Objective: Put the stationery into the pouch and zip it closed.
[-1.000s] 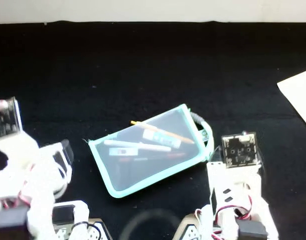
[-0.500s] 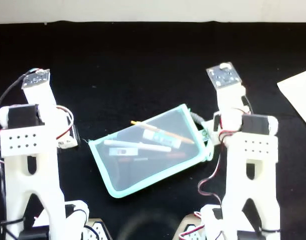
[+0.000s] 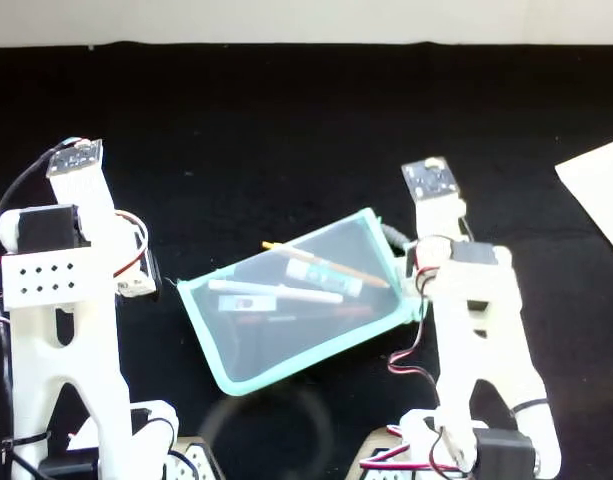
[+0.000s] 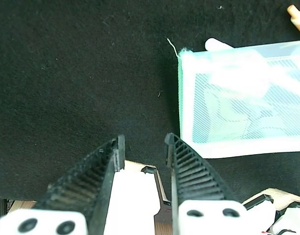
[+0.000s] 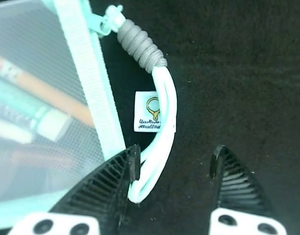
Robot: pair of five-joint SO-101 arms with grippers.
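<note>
Your bench (image 3: 286, 120) was black and ran across the whole high view. Left arm (image 3: 61, 300) stood upright at the left of the frame and right arm (image 3: 476, 320) at the right, with the pouch (image 3: 296, 305) between them. The pouch was mint-edged mesh, lying flat and tilted at frame centre. A white sheet (image 3: 601, 190) was cut off by the right edge, well apart from the pouch.

Your left claw (image 4: 145, 142) was spread and held nothing, over bare bench just beside the pouch's left corner. Your right claw (image 5: 176, 152) was spread too, with nothing pinched, at the pouch's right end. The cord loop (image 5: 162, 112) lay between its fingers, close against one; you couldn't tell if they touched.

Stationery under the pouch:
- pencil (image 3: 326, 262)
- white pen (image 3: 276, 291)
- green-and-white pen (image 3: 324, 273)

The pencil's end poked past the pouch's upper edge. The cord loop, grey-wrapped at one end, hung off the pouch's right corner. A small white label (image 5: 153, 111) sat on it.
</note>
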